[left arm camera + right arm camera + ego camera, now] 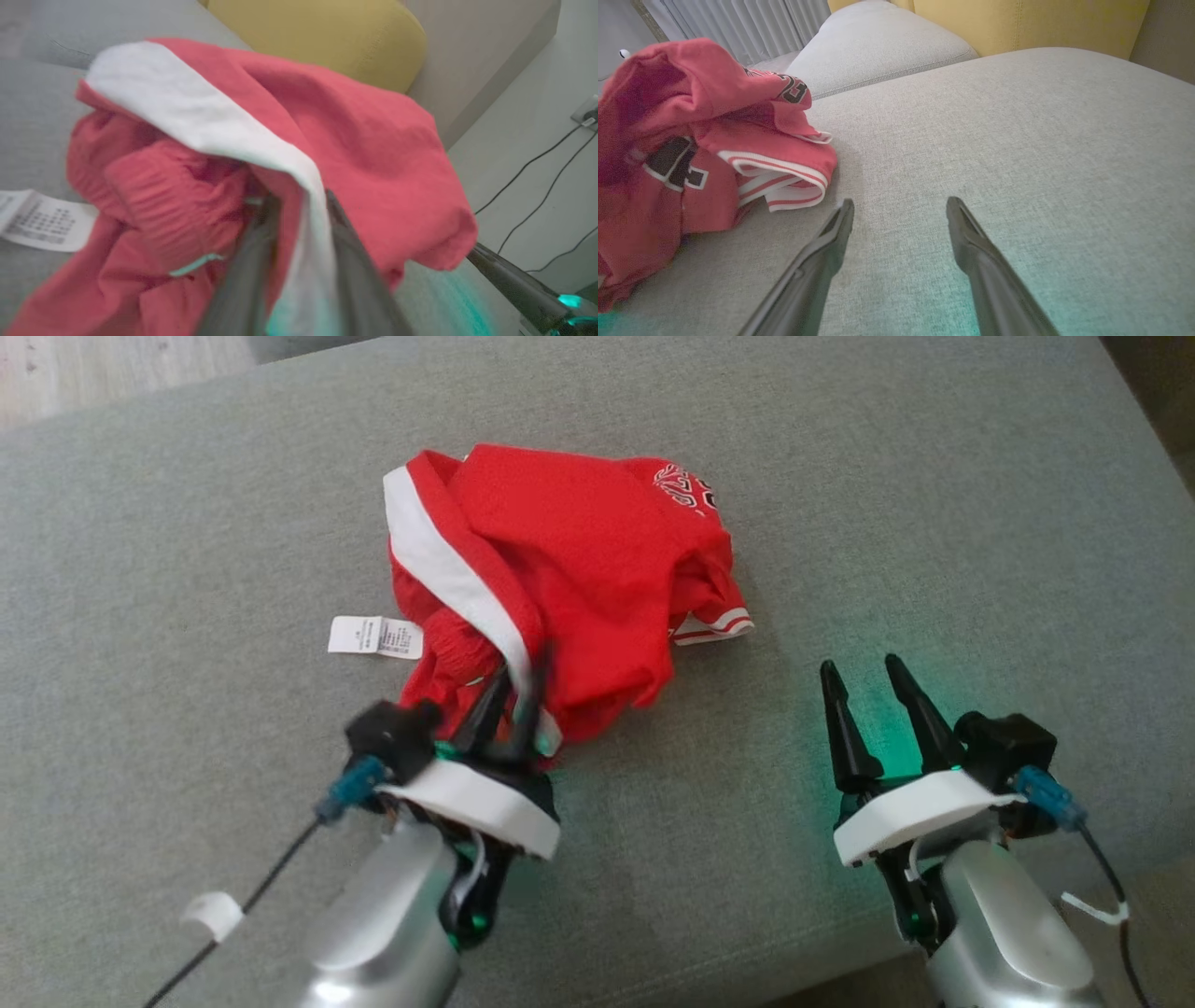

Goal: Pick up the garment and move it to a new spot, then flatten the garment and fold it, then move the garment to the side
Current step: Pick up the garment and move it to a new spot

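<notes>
The garment (569, 579), a red mesh shirt, is heaped in a crumpled mound on the grey sofa cushion (934, 504), with its white label (373, 637) spread out to the robot's left. The left gripper (515, 698) is set at the mound's near edge, its jaws narrowed onto the white band (210, 126) with cloth filling the gap between them. How firmly the fold is pinched cannot be judged through the blur. The right gripper (864, 686) is held over bare cushion beside the shirt and apart from it, jaws wide and empty. Only a thin fold appears to be caught, so the cloth could be pulled free by the shirt's own weight on lifting. The mound could also be dragged and twisted further, which would make flattening harder.
</notes>
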You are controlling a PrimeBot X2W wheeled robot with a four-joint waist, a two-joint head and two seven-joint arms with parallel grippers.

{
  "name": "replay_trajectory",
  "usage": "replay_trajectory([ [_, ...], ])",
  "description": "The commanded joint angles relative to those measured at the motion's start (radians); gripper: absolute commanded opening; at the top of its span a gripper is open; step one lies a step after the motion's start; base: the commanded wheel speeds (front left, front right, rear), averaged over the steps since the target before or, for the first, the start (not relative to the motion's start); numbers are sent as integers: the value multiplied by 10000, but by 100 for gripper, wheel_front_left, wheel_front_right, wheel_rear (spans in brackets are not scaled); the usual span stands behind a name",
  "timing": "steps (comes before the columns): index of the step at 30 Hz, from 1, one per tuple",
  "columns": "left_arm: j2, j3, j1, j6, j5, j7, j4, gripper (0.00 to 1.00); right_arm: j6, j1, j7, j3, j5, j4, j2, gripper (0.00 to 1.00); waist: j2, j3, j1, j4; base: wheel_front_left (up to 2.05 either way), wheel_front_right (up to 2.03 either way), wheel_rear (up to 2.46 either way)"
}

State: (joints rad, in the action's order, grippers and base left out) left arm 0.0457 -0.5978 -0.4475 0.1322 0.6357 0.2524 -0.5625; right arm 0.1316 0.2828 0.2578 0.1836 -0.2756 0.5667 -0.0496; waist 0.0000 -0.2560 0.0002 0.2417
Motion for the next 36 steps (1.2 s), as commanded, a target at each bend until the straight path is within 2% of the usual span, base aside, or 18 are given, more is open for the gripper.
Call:
replay_trajectory([
  [1,46,556,-377,-16,-159,93,498,0,-9,384,40,229,-59,-290,-7,100,0,43,-2,-51,0,0,0],
  [11,140,2027,-1188,-16,-1142,93,2808,0,-9,15,40,-82,-106,26,-7,100,0,862,-2,-1088,0,0,0],
  [13,352,2588,-1712,-16,-1255,93,3235,0,-9,-71,40,-43,-164,66,-7,100,0,1107,-2,-1373,0,0,0],
  [16,994,3357,-2551,-16,-1546,93,3515,0,-9,-208,40,51,-331,89,-7,100,0,1418,-2,-1792,0,0,0],
  [17,1223,3583,-2809,-16,-1625,93,3514,0,-9,-252,40,87,-385,96,-7,100,0,1492,-2,-1930,0,0,0],
  [18,1709,3986,-3271,-16,-1803,93,3438,0,-9,-313,40,148,-477,108,-7,100,0,1584,-2,-2198,0,0,0],
  [21,2426,4462,-3700,-16,-2018,93,3202,0,-9,-388,40,211,-575,104,-7,100,0,1651,-2,-2536,0,0,0],
  [29,4061,5709,-3859,-16,-2404,93,2049,0,-9,-427,40,124,-471,108,-7,100,0,1394,-2,-3100,0,0,0],
  [32,4303,6088,-3537,-16,-2391,93,1534,0,-9,-358,40,51,-390,73,-7,100,0,1141,-2,-3173,0,0,0],
  [36,4271,6541,-2997,-16,-2044,93,854,0,-9,-135,40,13,-206,-4,-7,100,0,706,-2,-3186,0,0,0],
])
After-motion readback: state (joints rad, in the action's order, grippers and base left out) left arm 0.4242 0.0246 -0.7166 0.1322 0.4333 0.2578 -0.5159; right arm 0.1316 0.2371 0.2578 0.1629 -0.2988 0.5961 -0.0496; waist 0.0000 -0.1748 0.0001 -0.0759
